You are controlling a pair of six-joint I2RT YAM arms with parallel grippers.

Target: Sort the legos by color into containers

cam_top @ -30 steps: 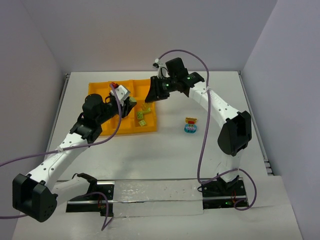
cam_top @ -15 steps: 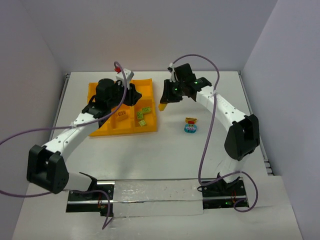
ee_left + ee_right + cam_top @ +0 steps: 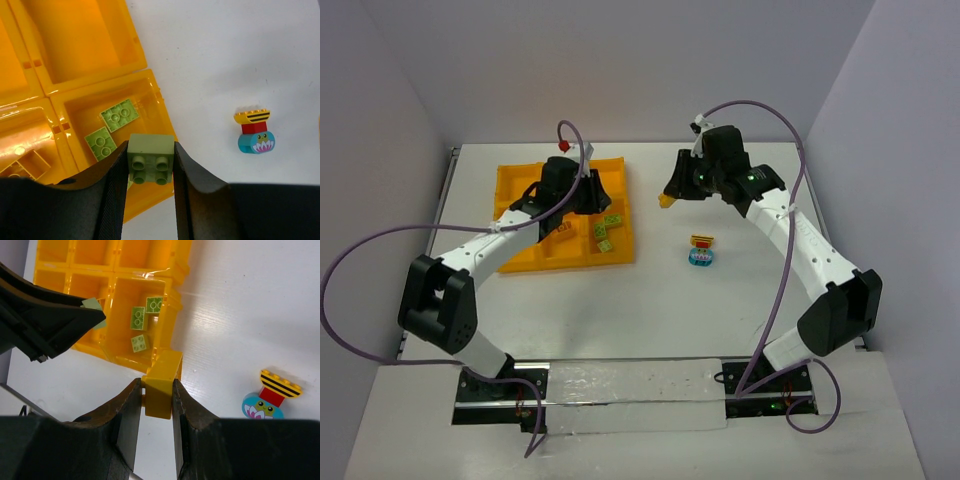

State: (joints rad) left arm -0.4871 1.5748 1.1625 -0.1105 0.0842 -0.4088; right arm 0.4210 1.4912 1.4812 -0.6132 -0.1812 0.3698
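Looking down on a white desk, matte and evenly lit, with soft shadows only. Hemmed in by plain pale lilac-grey panels: back wall, left wall, right wall. Along the near edge, a glossy translucent strip.

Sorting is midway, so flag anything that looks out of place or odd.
One thing: the stack of striped yellow, red and blue pieces stands alone on the table, right of the tray, mixed in colour and unsorted. The left fingers grip a green brick, the right fingers a yellow brick. Nothing looks spilled or broken.
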